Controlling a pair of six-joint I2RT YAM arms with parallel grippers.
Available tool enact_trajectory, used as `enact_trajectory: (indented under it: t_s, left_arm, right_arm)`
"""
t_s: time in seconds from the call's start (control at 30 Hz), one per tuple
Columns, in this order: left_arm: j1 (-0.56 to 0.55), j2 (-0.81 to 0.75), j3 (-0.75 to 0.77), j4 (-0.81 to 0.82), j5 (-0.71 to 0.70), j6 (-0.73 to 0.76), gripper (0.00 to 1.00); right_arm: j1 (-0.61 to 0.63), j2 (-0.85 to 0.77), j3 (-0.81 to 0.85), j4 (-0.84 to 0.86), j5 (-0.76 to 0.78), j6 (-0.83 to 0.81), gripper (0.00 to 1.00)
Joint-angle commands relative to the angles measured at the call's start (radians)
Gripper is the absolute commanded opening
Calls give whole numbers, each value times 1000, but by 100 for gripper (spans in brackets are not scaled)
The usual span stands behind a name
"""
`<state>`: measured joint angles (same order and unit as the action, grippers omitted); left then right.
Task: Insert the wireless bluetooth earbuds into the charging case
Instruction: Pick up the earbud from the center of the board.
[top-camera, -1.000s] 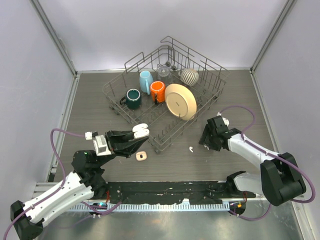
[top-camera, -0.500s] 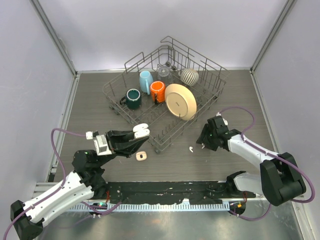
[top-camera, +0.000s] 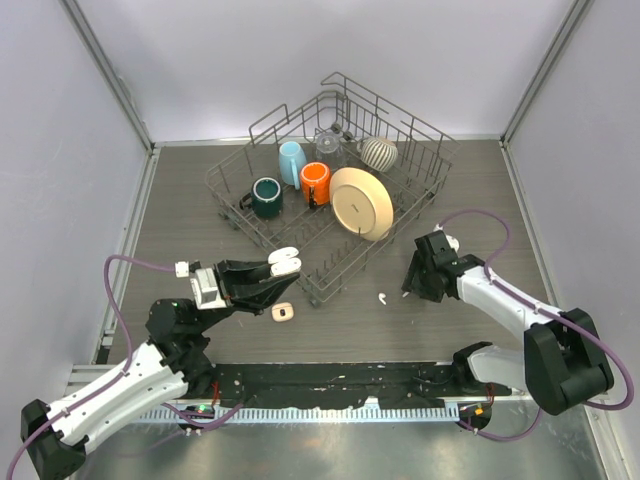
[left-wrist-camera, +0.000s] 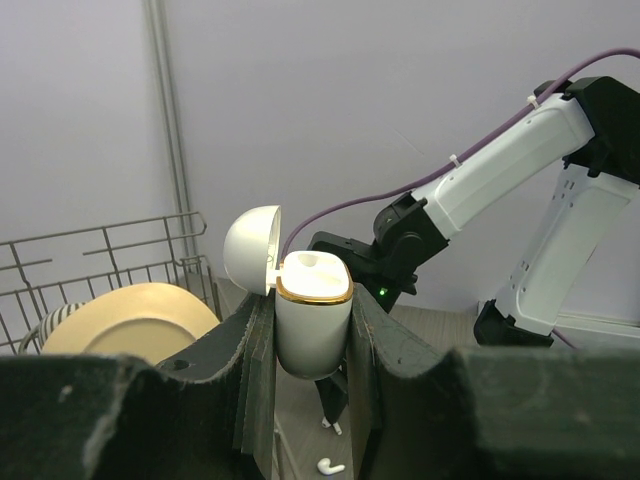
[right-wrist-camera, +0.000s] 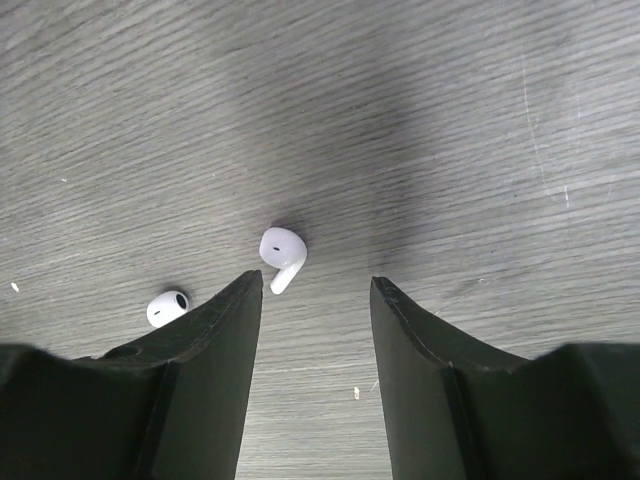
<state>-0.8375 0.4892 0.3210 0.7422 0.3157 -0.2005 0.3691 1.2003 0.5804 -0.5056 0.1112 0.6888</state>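
Grey table (right-wrist-camera: 450, 120), toward its front edge: right gripper (right-wrist-camera: 315, 283) spread over one earbud (right-wrist-camera: 283, 252); closing off-centre could flick it away; left gripper (top-camera: 280, 268) pinches the open case (left-wrist-camera: 313, 330).

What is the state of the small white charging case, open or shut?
Open: the white gold-rimmed charging case has its domed lid swung back to one side, and its inner top is exposed.
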Motion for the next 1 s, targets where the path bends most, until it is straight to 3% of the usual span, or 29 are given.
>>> enact_trajectory:
  t_s: [0.0, 0.97]
  left_arm:
    - [0, 12, 29, 25, 0, 15, 0]
    - [0, 8, 24, 20, -6, 15, 0]
  right_arm:
    - [1, 21, 44, 12, 28, -41, 52]
    - [1, 58, 6, 105, 38, 31, 49]
